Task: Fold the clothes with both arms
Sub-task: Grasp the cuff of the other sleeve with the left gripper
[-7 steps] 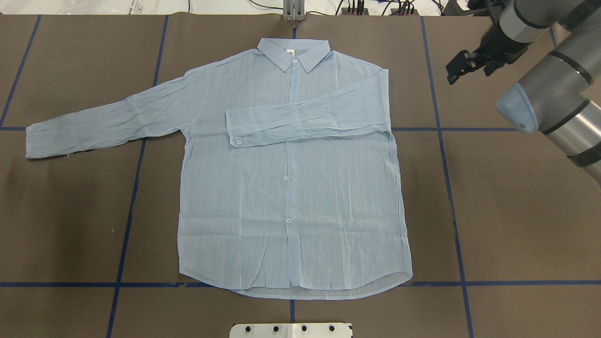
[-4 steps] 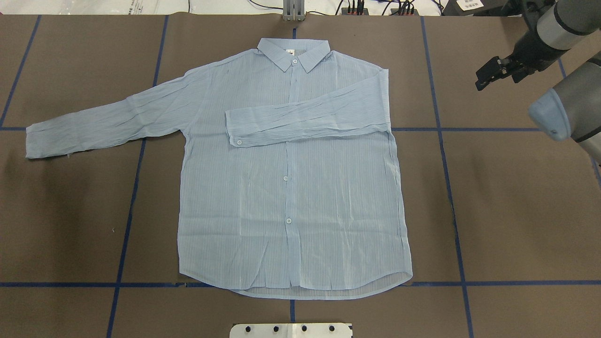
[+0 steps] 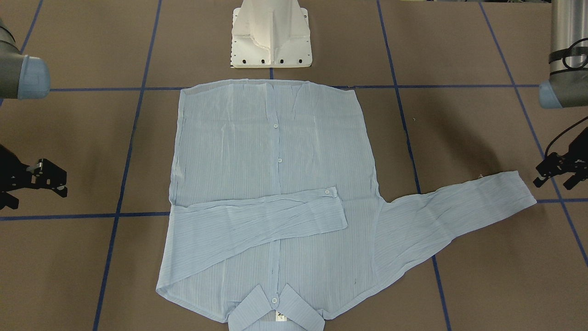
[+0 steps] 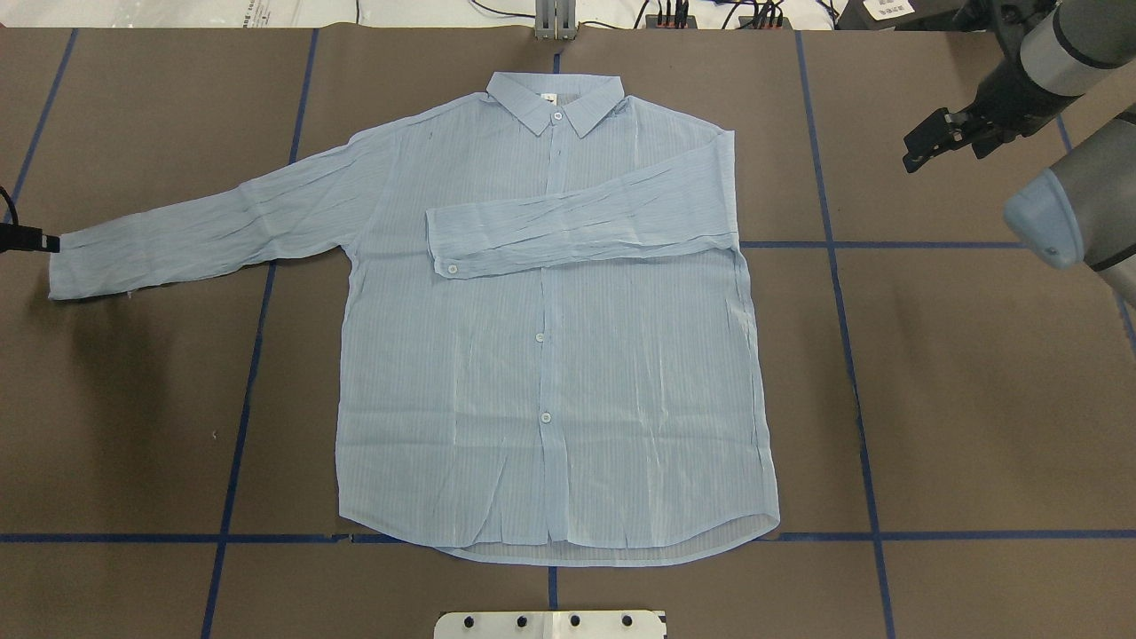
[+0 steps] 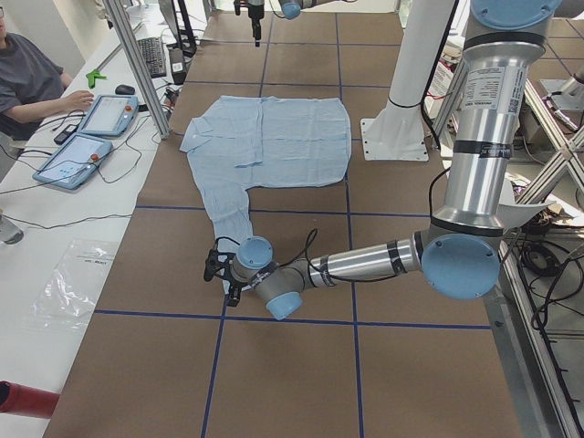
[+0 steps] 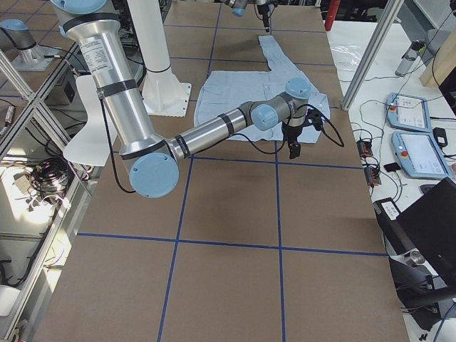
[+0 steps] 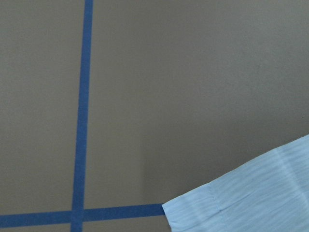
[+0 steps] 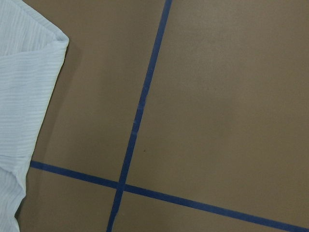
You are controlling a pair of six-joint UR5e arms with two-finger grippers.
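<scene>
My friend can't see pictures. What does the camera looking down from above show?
A light blue shirt lies flat on a brown table, one sleeve folded across its chest, the other stretched left. The left claw is beside that cuff; the right claw hangs far right.

The shirt [image 4: 550, 355] lies flat mid-table, one sleeve [image 4: 177, 235] stretched toward the left edge, where the left gripper [image 3: 553, 179] hangs just beside its end. The right gripper [image 4: 945, 146] hovers near the operator-side right corner. The base [image 3: 271, 37] stands at the robot-side edge. Bare table [image 4: 976, 399] rings the shirt.
</scene>
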